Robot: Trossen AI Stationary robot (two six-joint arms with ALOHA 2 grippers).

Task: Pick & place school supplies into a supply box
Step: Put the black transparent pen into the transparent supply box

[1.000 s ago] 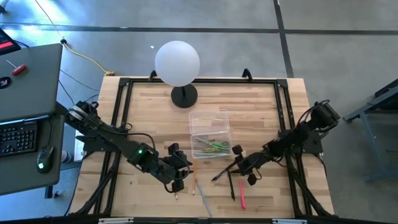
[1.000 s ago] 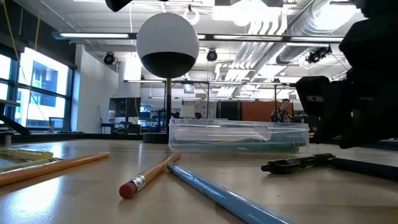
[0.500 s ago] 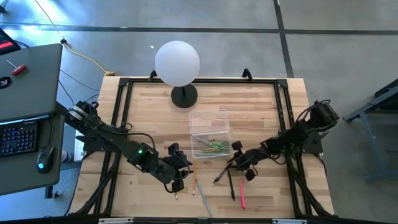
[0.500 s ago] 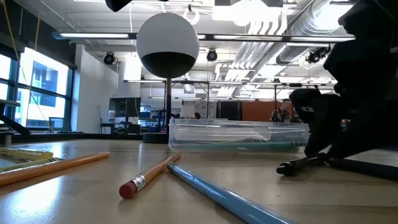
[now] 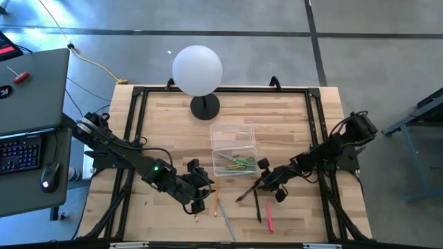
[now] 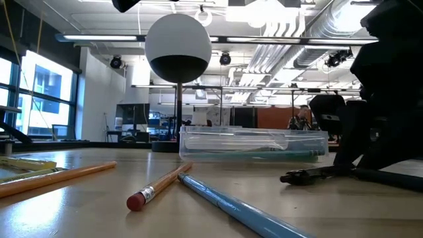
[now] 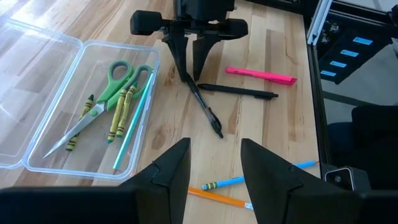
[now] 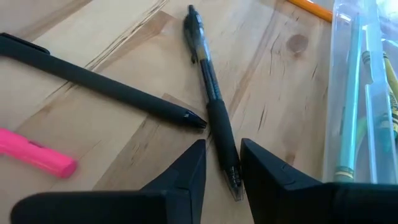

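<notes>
A black pen lies on the wooden table, right of the clear supply box. My right gripper comes down at a slant over the pen's near end, open, with one finger on either side of it. The box holds green scissors and several crayons and pencils. A second black pen, a pink marker, an orange pencil and a blue pencil lie flat on the table. My left gripper hangs open above the table, left of these, with nothing between its fingers. My right gripper stands astride the black pen's near end, slanting down from the table's right and lying along the pen. One finger is right against the pen's side; I cannot tell whether it touches. A gap shows at the other finger. The pen lies on the table.
A white globe lamp on a black foot stands at the far edge, behind the box. The box's clear lid lies open beside it. A black frame runs along the table's sides. A desk with a keyboard stands beyond the left edge.
My right gripper has tipped a little and come onto the black pen's end. In the low view the pen's free end slid a short way across the table and then back. My left arm has kept still.
</notes>
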